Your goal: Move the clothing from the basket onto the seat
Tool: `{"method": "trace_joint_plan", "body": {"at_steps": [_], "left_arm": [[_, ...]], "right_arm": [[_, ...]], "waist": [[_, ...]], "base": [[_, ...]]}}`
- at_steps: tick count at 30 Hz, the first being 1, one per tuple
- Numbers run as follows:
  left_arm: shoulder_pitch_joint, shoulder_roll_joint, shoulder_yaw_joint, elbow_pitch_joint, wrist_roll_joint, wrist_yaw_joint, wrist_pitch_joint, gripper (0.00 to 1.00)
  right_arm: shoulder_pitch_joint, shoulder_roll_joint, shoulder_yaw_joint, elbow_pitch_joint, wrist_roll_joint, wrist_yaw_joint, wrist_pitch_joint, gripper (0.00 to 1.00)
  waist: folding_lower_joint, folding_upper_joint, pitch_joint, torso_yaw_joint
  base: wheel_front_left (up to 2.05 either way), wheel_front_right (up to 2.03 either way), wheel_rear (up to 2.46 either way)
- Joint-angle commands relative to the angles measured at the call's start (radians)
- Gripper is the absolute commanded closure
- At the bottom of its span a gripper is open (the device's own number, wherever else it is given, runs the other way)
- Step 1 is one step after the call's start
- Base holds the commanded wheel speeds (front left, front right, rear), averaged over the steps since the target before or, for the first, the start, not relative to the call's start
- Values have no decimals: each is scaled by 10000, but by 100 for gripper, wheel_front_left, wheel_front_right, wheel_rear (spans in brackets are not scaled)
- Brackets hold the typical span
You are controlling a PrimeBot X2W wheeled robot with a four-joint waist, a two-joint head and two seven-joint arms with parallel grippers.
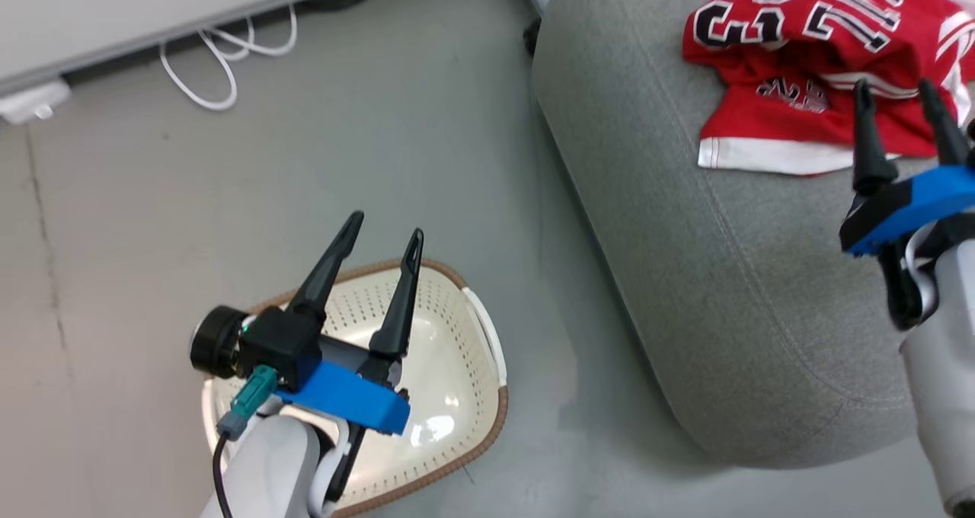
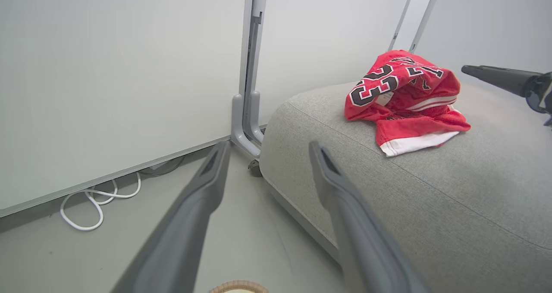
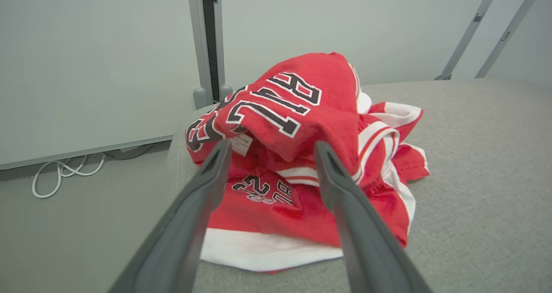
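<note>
- One white laundry basket (image 1: pixel 457 335)
- One grey sofa cushion (image 1: pixel 685 274)
- Two red sports garments (image 1: pixel 807 61)
- Two grippers: left gripper (image 1: pixel 387 224), right gripper (image 1: pixel 893 85)
- One white cable (image 1: pixel 215 108)

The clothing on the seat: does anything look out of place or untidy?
The red clothing lies crumpled in a heap on the grey seat, not spread flat. The basket stands upright on the floor. Nothing looks spilled or damaged.

A grey floor (image 1: pixel 381 160) is stretching out, a thin crack (image 1: pixel 47 244) running down its left — a white cable (image 1: pixel 221 61) is coiling beneath the far pale wall panel (image 1: pixel 152 7).
</note>
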Motion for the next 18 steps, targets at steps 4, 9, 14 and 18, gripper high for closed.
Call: {"method": "trace_joint_plan", "body": {"at_steps": [4,9,14,18], "left_arm": [[677,-236,295,194,-138,-11,-25,0],[1209,-424,556,359,-233,-11,-25,0],[1684,-548,955,408,-250,-11,-26,0],[1949,-643,1154,447,-191,-11,-26,0]], "right_arm": [[940,49,291,-370,191,1,-35,0],[1876,51,370,-937,325,1,-35,0],[2808,168,476,-1682,299,1,54,0],[3392,292,460,-2220,222,1,163,0]], "waist": [[1,0,-1342,360],[1,0,-2075,729],[1,0,-2595,1146],[1,0,-2872,1439]], "base": [[0,0,0],[0,0,0],[0,0,0],[0,0,0]]}}
